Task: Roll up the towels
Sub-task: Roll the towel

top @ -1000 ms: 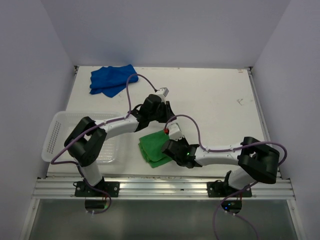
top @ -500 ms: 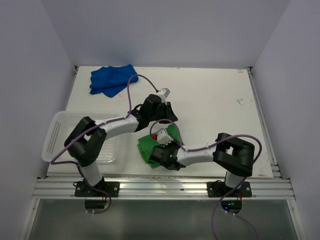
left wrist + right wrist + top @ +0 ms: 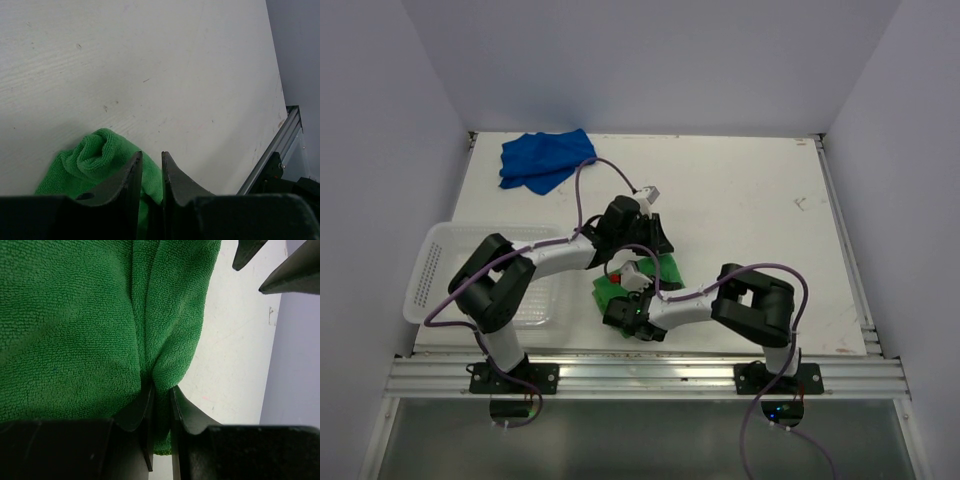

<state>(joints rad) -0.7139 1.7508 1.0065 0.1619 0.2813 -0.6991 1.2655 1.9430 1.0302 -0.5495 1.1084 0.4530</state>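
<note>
Right claw [image 3: 161, 390] first: jaws almost together, only a sliver between them, and a raised fold of the green towel [image 3: 75, 315] is nipped right in that sliver. The wrist view is full of green pile. A crease runs from the pinch up the cloth, and the white table [image 3: 235, 355] shows along the right-hand side. From above, this claw sits low at the right-hand edge of the towel, its arm folded back hard across the front of the table.

Over to the left claw [image 3: 151, 161]: jaws drawn nearly together as well, just a narrow slit. Green cloth shows in that slit and under the fingers, but the towel lies below, not held. Just beside its fingers, on the left of the wrist view, the towel's end is curled into a small coil lying on the table. From above, the left claw is at the far side of the green towel. The two claws are close together with the cloth between them.

The green towel itself lies bunched near the front middle of the table, mostly hidden under both wrists. The blue towel [image 3: 542, 160] is crumpled at the far left corner, well apart from both claws. The basket [image 3: 435, 265] sits at the left edge, on the near side, beside the left arm.
</note>
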